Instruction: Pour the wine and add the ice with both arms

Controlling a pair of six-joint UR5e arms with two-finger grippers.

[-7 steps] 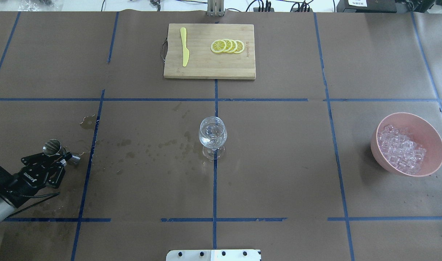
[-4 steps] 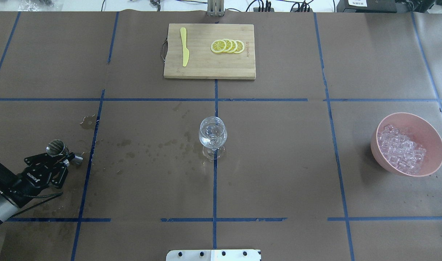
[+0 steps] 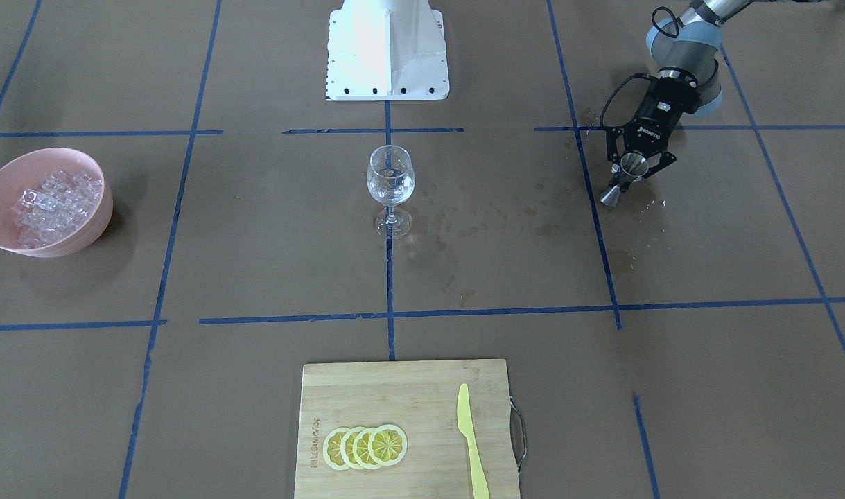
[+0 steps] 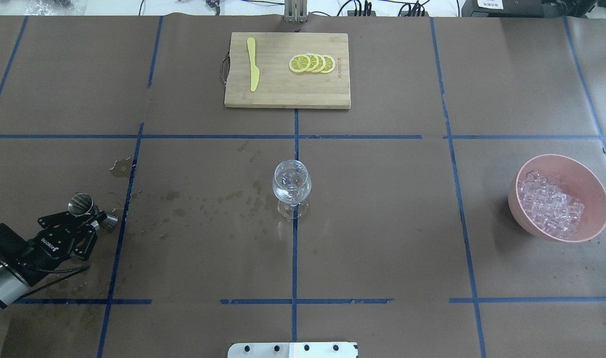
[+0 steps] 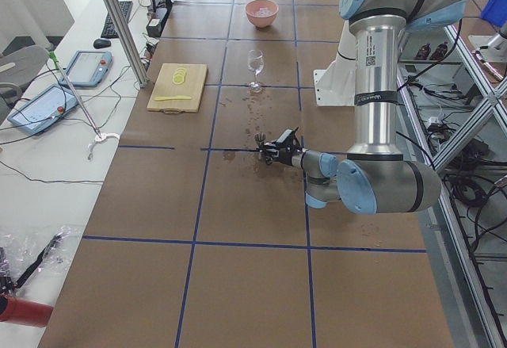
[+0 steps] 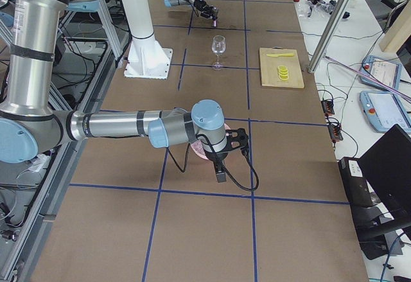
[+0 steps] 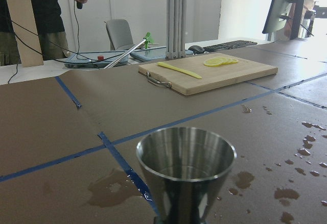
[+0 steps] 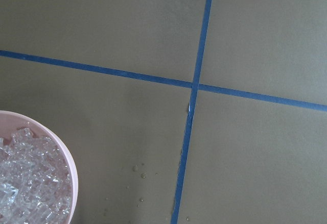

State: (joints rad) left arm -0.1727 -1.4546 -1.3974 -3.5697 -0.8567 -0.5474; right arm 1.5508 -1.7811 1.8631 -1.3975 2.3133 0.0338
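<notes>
My left gripper [image 4: 90, 219] is shut on the waist of a steel jigger [image 4: 81, 204] at the table's near left, also in the front view [image 3: 622, 181]. The jigger stands nearly upright, low over wet paper; its cup [image 7: 186, 157] looks empty. The wine glass [image 4: 292, 186] stands at the centre with a little clear liquid, hard to see. The ice [image 4: 549, 206] lies heaped in a pink bowl [image 4: 593, 189] at the right. My right gripper [image 6: 223, 160] hangs beside that bowl; it is open. Its wrist view shows ice [image 8: 28, 193] but no fingers.
A wooden cutting board [image 4: 287, 94] at the far middle holds lemon slices [image 4: 312, 63] and a yellow knife [image 4: 253, 64]. Wet spots [image 4: 208, 199] lie between jigger and glass. The white base block [image 3: 387, 48] stands at the near edge.
My left gripper has moved a little to the right and forward with the jigger, which stands more upright now. The glass and bowl have not moved.
</notes>
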